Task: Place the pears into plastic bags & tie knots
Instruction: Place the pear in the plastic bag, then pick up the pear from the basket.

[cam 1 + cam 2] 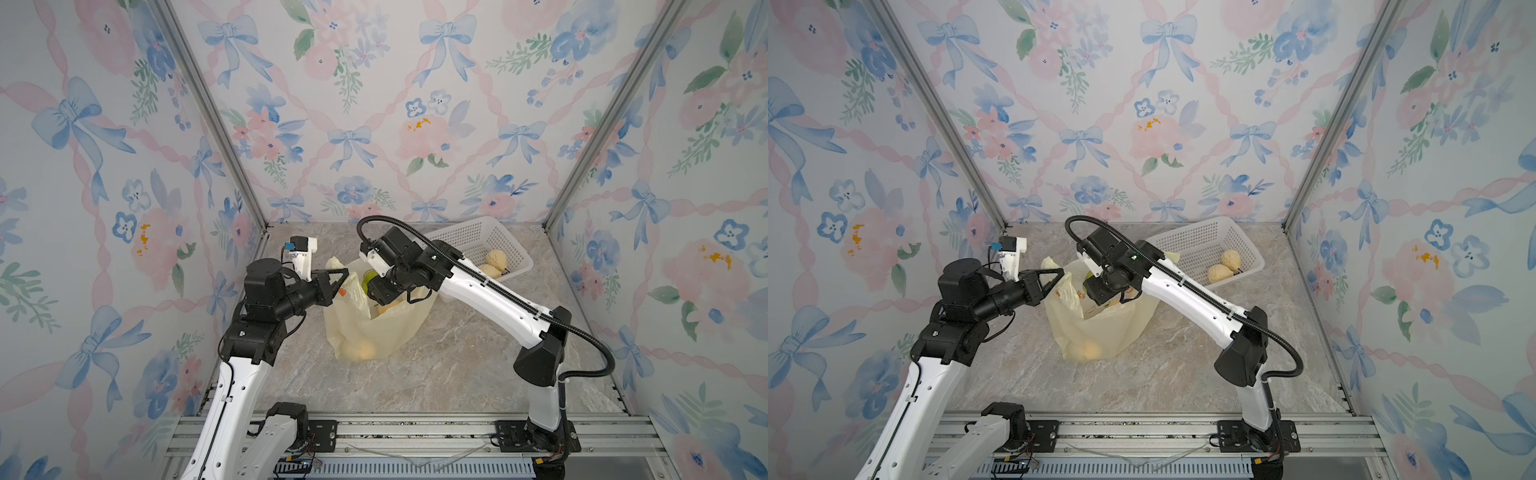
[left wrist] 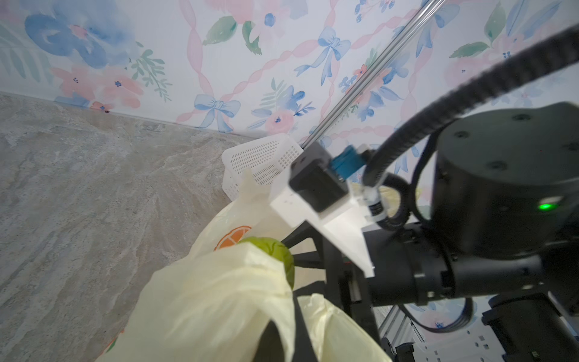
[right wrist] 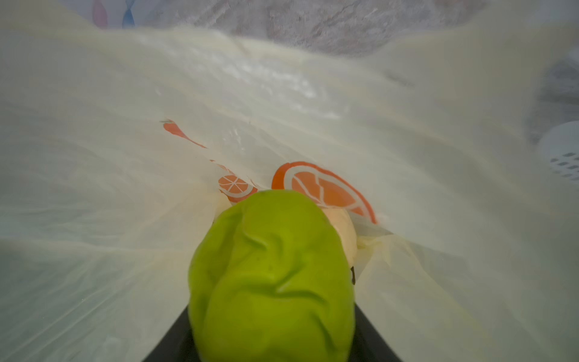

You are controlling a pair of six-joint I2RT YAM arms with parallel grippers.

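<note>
Bag [image 1: 365,328] mouth blocked: right gripper [image 1: 370,281] with green pear [image 3: 272,282] fills it from the basket [image 1: 469,235] side; left gripper [image 1: 345,274] pinches the opposite rim. Basket close behind bag. Open table [image 1: 436,374] in front, between both arms; bare strip beside basket along back wall.

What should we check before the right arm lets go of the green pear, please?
1. Bag held open: left gripper shut on the plastic bag rim, ok.
2. Fruit secure: right gripper shut on the green pear, ok.
3. Green pear within the bag's mouth: ok.
4. Free room beneath it, with a cream pear close below: cannot tell.
5. All fruit bagged: not ok; two pears lie in the white basket.
6. Bag knotted: not ok.
</note>
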